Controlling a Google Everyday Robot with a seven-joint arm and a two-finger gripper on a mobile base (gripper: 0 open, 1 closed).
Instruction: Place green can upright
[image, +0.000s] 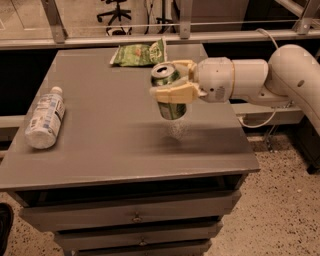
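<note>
Here, at the far left, a clear bottle (45, 118) lies on its side on the table (100, 150), and a green snack bag (139, 54) rests flat near the back edge. Right of centre, the gripper (170, 79) reaches in from the right, its jaws closed around the green can (172, 109). It holds the can nearly upright, lid up, above the tabletop, seemingly so the base can land squarely.

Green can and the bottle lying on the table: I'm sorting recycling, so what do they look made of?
Small shiny green drink can: looks like aluminium, glossy, with a silver rim and lid; the end effector holds it, near upright, above the right half of the grey table. Clear bottle with white cap: probably plastic, see-through wall, paper-looking label.
</note>
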